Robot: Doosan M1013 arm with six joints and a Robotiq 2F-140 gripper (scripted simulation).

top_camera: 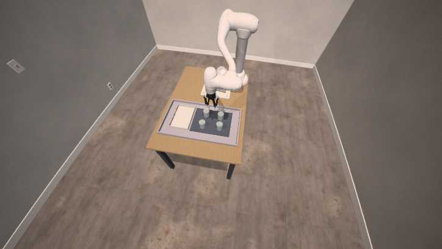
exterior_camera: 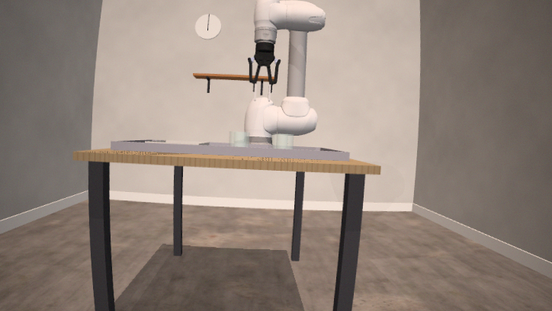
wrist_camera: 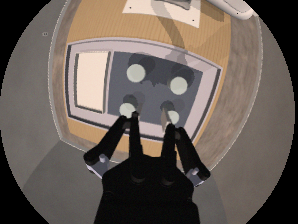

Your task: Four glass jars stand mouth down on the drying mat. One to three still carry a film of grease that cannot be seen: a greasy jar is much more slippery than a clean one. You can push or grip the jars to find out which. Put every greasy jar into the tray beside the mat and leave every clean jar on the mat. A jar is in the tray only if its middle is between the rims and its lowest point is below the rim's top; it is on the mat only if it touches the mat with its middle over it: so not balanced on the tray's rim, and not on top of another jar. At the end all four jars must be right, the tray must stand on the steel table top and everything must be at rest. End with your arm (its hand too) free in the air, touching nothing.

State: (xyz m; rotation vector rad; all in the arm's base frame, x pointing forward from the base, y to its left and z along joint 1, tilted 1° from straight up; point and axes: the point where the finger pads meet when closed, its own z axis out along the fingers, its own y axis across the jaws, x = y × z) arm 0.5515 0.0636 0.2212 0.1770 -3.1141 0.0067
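Four pale green jars stand apart on the dark mat (top_camera: 210, 132) (wrist_camera: 152, 96): back left jar (top_camera: 206, 113) (wrist_camera: 136, 73), back right jar (top_camera: 220, 116) (wrist_camera: 178, 85), front left jar (top_camera: 201, 124) (wrist_camera: 127, 110), front right jar (top_camera: 219, 126) (wrist_camera: 172, 117). In the exterior view the jars overlap in two groups. The cream tray (top_camera: 182, 116) (wrist_camera: 91, 80) is empty, left of the mat. My gripper (top_camera: 211, 107) (exterior_camera: 262, 99) (wrist_camera: 152, 110) points down, high above the front of the mat, its fingers partly apart with nothing between them. Grease cannot be seen.
The steel table top (top_camera: 201, 135) (wrist_camera: 201, 100) has a raised rim around tray and mat. It lies on a wooden table (top_camera: 192, 149) (exterior_camera: 216, 159). The arm's base stands on a white plate (top_camera: 224, 94) behind. A wooden shelf (exterior_camera: 223, 76) is on the back wall.
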